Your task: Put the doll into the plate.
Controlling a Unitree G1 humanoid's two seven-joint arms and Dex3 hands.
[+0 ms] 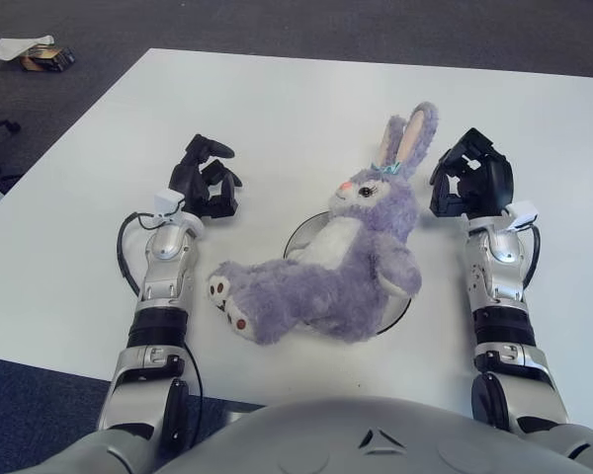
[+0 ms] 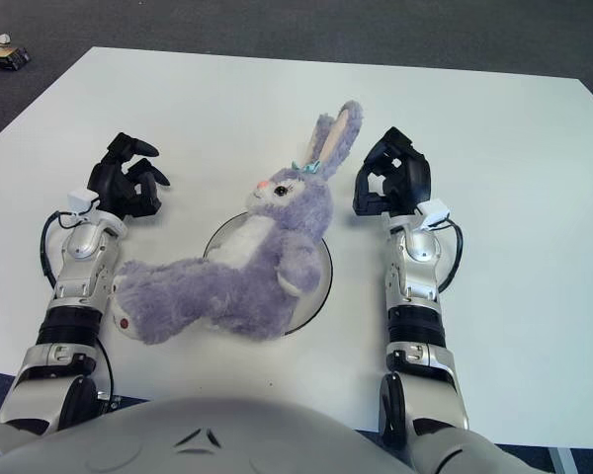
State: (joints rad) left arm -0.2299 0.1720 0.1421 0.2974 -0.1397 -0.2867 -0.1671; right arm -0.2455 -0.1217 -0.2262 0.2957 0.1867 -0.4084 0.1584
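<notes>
A purple plush rabbit doll (image 1: 336, 262) with a white belly lies across a round plate (image 1: 298, 231), its body covering most of the plate and its feet sticking out to the left onto the table. My left hand (image 1: 209, 180) hovers to the left of the doll, fingers relaxed and holding nothing. Close to the doll's ears on the right is my right hand (image 1: 471, 184), fingers curled and nearly closed, also holding nothing. Neither hand touches the doll.
The white table (image 1: 296, 109) stretches far beyond the doll. Its front edge runs just below the doll's feet. A small dark object with white paper (image 1: 35, 54) lies on the floor at the far left.
</notes>
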